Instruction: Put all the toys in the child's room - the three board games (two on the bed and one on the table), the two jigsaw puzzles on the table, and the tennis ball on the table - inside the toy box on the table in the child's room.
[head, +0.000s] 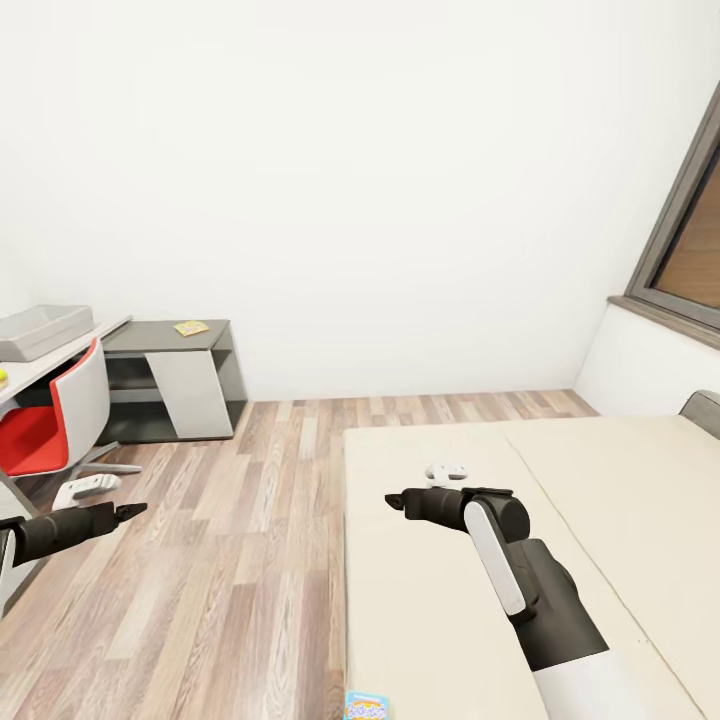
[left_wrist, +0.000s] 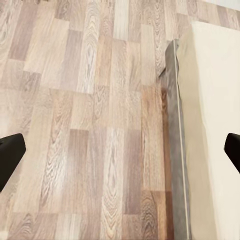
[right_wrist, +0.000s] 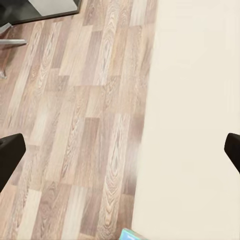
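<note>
I see both tools wide open, holding nothing: left tool (head: 138, 510) over the floor (head: 250, 560), right tool (head: 393, 500) over the bed (head: 600, 480); board game (head: 366, 706) at the bed's near edge, toy box (head: 45, 330) on the table (head: 60, 362)

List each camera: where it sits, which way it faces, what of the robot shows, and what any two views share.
Head view: on the robot's head, looking forward and down across the wood floor to the bed, desk and red chair; both arms show, left gripper, right gripper.
Left wrist view: on the left arm, looking down at floor and the bed's edge; dark fingertips show.
Right wrist view: on the right arm, looking down at floor and bed; fingertips show.
Shared: both wrist views see floor meeting bed.
</note>
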